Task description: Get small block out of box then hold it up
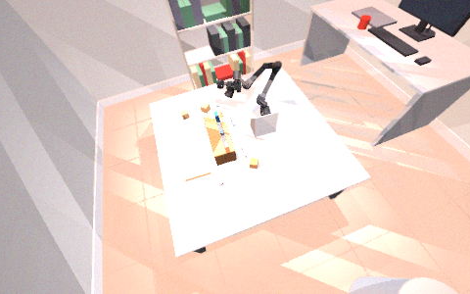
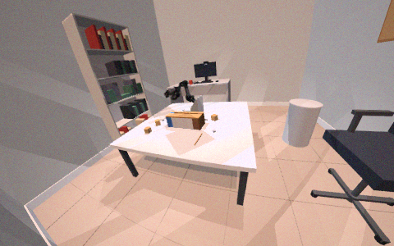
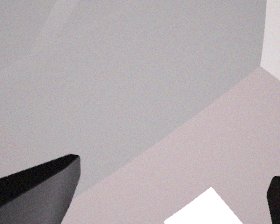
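The wooden box (image 1: 214, 134) (image 2: 197, 116) stands on the white table (image 1: 288, 167) (image 2: 225, 152), with a blue part (image 1: 217, 117) (image 2: 169, 121) at its end nearer the bookshelf and a dark brown wall at the other end. The block on its shelf cannot be made out; small blue and orange details show along the clear front in the top view. My gripper (image 1: 224, 88) (image 2: 167, 93) (image 3: 179, 179) is open with nothing between its fingers. It hangs beyond the box's blue end, above the table and apart from the box.
Wooden cubes (image 1: 205, 107) (image 1: 185, 115) (image 2: 148, 129) lie near the blue end. Another cube (image 1: 254, 163) (image 2: 214, 117) is near the brown end. A grey-white panel (image 1: 264, 123) (image 2: 197, 105) stands between box and arm base. A thin orange stick (image 1: 198, 176) (image 2: 198, 139) lies on the table.
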You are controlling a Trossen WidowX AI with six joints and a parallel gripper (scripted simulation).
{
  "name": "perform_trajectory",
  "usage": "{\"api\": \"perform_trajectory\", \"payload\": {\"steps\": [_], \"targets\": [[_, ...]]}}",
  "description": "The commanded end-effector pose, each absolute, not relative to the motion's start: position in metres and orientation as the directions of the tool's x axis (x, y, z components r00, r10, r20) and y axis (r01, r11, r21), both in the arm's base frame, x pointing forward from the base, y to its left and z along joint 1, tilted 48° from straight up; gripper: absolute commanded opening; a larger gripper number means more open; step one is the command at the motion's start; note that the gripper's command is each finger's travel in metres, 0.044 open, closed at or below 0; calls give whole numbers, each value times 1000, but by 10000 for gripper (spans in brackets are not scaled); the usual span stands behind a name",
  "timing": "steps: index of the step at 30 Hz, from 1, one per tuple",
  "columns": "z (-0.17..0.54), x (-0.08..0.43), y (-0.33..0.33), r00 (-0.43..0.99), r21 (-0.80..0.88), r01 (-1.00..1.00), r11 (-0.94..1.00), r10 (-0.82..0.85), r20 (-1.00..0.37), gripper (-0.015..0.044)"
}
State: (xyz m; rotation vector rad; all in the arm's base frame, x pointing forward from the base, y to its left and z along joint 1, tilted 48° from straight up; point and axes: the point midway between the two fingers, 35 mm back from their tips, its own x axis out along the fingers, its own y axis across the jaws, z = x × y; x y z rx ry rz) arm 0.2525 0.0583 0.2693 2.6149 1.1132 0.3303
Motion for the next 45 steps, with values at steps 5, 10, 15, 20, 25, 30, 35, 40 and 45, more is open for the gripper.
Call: {"api": "perform_trajectory", "payload": {"steps": [5, 10, 15, 20, 25, 30, 35, 40, 45], "targets": [[245, 306, 47, 792, 249, 599, -761, 609, -45, 400], [182, 350, 43, 806, 248, 556, -793, 442, -394, 400], [137, 357, 42, 707, 294, 598, -746, 318, -632, 400], [93, 347, 39, 511, 330, 716, -615, 141, -848, 400], [58, 318, 28, 191, 239, 921, -308, -178, -965, 400], [57, 300, 17, 9, 20, 1000, -20, -457, -890, 400], [58, 298, 16, -5, -3, 1000, -6, -473, -881, 400], [58, 298, 16, -5, -3, 1000, -6, -473, -881, 400], [58, 298, 16, -5, -3, 1000, -6, -473, -881, 400]]}}
